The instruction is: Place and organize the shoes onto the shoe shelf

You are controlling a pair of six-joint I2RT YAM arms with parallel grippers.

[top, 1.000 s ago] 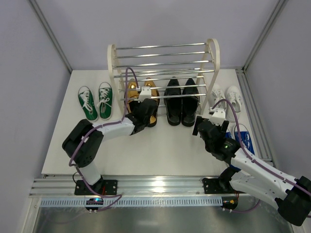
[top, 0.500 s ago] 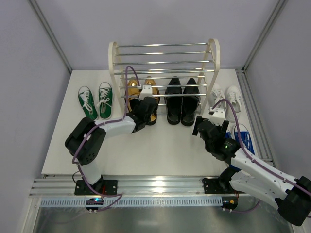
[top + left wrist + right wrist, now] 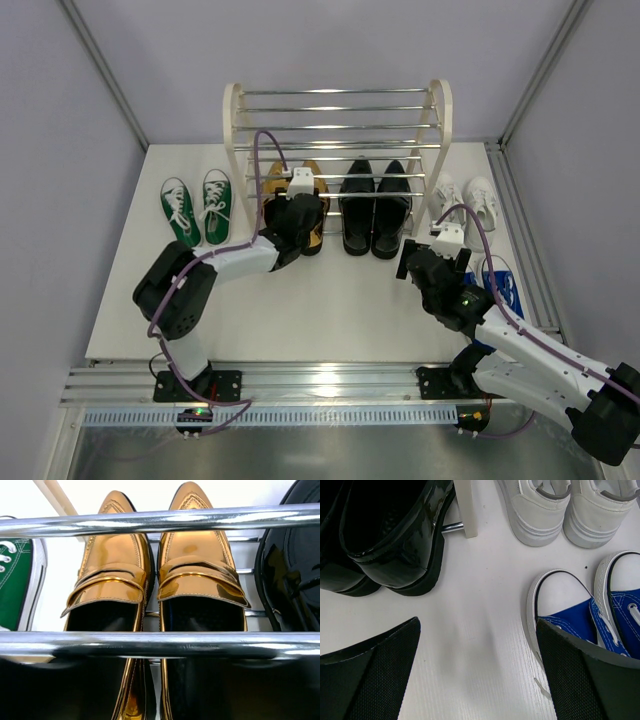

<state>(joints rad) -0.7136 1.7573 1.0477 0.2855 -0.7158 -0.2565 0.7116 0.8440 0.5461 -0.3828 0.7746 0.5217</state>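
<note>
gold loafers [image 3: 197, 575] sit on the shoe shelf's [image 3: 335, 110] bottom rods. left gripper [image 3: 300, 212] seems to be at their heels; its jaws are about half open. right gripper [image 3: 477, 630] gapes wide, empty, off the shelf's right foot.

Gold loafers [image 3: 200, 575]: mirror-glossy, metallic. Shelf rods [image 3: 160, 519]: polished chrome. Black dress shoes [image 3: 395, 540]: glossy patent. Blue sneakers [image 3: 570, 625]: matt canvas. Right gripper [image 3: 477, 675] pads [image 3: 375, 680]: rough, matt black.

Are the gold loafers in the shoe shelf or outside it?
In: the gold loafers rest side by side on the shoe shelf, rods below and above.
</note>
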